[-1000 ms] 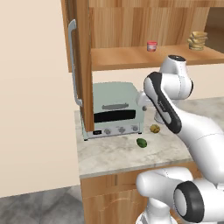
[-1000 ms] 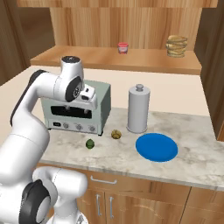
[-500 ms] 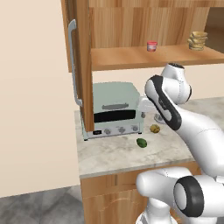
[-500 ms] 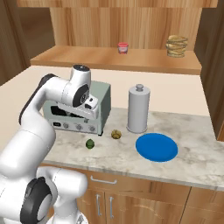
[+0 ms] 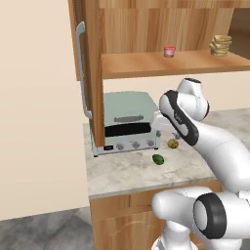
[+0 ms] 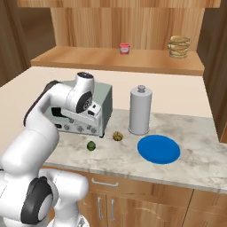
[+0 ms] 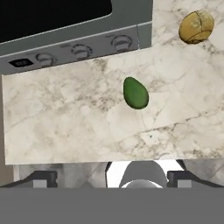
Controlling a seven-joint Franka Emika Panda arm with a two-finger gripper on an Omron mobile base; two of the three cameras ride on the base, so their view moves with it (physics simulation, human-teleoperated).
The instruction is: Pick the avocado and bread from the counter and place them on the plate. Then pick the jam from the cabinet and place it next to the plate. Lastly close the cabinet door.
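Note:
The dark green avocado (image 7: 135, 92) lies on the marbled counter (image 7: 65, 122) right below my gripper (image 7: 113, 178), whose fingertips stand wide apart, open and empty. It is also in the base views: avocado (image 5: 157, 159) (image 6: 91, 145). The round tan bread (image 7: 197, 26) (image 5: 172, 143) (image 6: 117, 135) sits a little beyond it to the right. The blue plate (image 6: 158, 149) lies further right on the counter (image 6: 195, 159). The red jam (image 5: 169, 51) (image 6: 125, 48) stands on the shelf of the wooden cabinet (image 5: 171, 66), whose door (image 5: 91, 73) is open.
A pale green toaster oven (image 5: 129, 128) (image 6: 104, 99) stands just behind the avocado, close to my hand. A steel canister (image 6: 140, 110) rises behind the plate. A stack of tan discs (image 5: 220, 45) (image 6: 179, 46) sits on the shelf's right end. The counter's front edge runs near the avocado.
My arm has swung forward and down in front of the toaster oven, bringing the hand over the avocado. Avocado, bread, plate and jam have not moved.

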